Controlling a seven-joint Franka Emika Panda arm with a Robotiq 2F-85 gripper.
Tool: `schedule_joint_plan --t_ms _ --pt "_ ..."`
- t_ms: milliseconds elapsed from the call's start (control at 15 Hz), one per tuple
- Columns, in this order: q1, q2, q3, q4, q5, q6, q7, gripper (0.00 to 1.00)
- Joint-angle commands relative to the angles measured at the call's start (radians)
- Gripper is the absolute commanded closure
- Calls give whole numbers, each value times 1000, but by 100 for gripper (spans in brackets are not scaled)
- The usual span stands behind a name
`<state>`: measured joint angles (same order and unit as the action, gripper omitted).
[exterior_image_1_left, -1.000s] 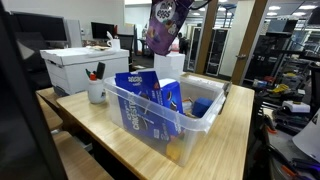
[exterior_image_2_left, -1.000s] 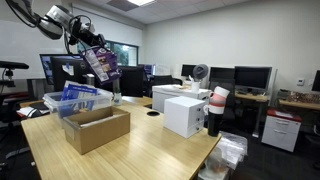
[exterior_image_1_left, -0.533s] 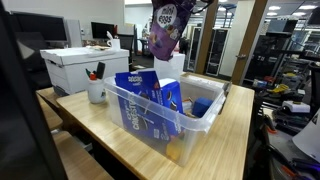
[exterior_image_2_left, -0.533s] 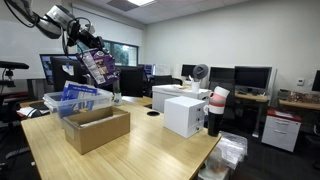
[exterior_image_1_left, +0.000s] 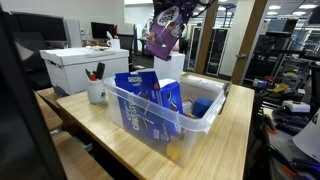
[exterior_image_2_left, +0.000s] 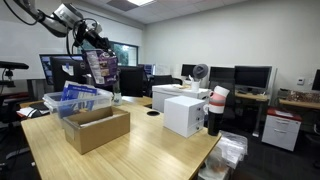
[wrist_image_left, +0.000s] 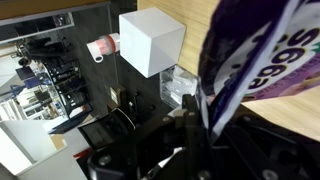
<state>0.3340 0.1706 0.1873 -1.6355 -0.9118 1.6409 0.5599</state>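
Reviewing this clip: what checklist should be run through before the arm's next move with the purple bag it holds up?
1. Grip: gripper shut on the purple snack bag, with the bag's edge between the jaws in the wrist view: ok.
2. Bag clear of the clear plastic bin: it hangs high above the bin, apart from it: ok.
3. Bag hanging straight: it is tilted: not ok.
4. Free room in the bin: blue packages fill the near end and the far end is partly hidden: cannot tell.
5. Cardboard box empty: its bottom is hidden: cannot tell.
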Motion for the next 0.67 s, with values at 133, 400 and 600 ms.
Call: schedule_joint_plan --t_ms 133,400,600 --pt "-121 -126 -59 -129 -21 151 -10 94" --pt "-122 -185 -36 -229 27 165 11 94" --pt "-192 -137 -90 -141 81 249 -140 94"
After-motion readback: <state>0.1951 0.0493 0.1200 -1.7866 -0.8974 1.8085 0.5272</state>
